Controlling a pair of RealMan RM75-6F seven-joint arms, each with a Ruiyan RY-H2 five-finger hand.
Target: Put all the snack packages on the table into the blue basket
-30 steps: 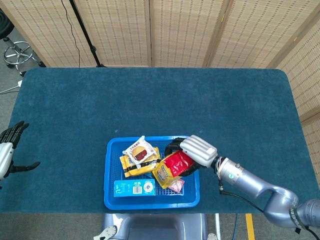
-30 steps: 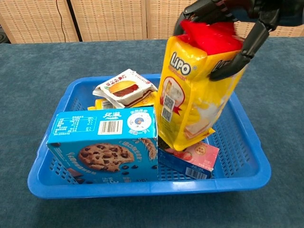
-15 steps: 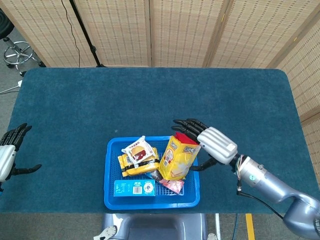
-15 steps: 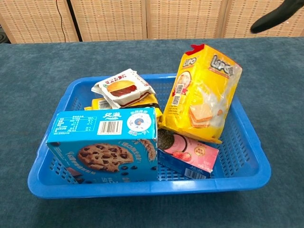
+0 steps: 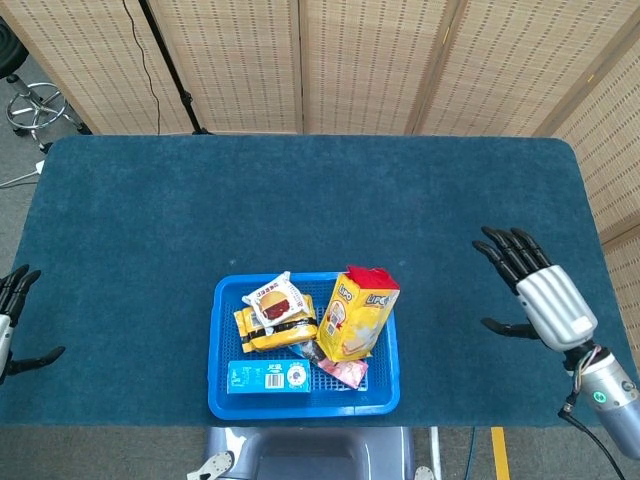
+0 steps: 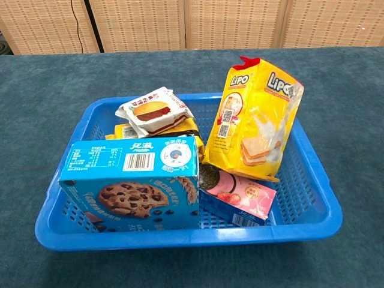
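The blue basket (image 5: pixel 225 395) (image 6: pixel 318 210) sits near the table's front edge and holds several snack packages. A yellow Lipo bag (image 5: pixel 358 314) (image 6: pixel 257 120) leans upright against its right wall. A blue cookie box (image 5: pixel 268 376) (image 6: pixel 132 183) stands along the front. A white burger pack (image 5: pixel 278 301) (image 6: pixel 155 110) lies on a yellow pack (image 5: pixel 262 333). A pink box (image 6: pixel 240 195) lies under the Lipo bag. My right hand (image 5: pixel 535 290) hovers far right of the basket, fingers spread, empty. My left hand (image 5: pixel 10 320) shows at the left edge, fingers apart, holding nothing.
The dark blue table (image 5: pixel 320 200) stretches wide behind and beside the basket. Woven screens (image 5: pixel 350 60) stand behind the table. A stool (image 5: pixel 35 105) is at the far left on the floor.
My right hand let go of the Lipo bag in the basket and drew back to the far right. The bag now leans on its own. My left hand slid slightly further left.
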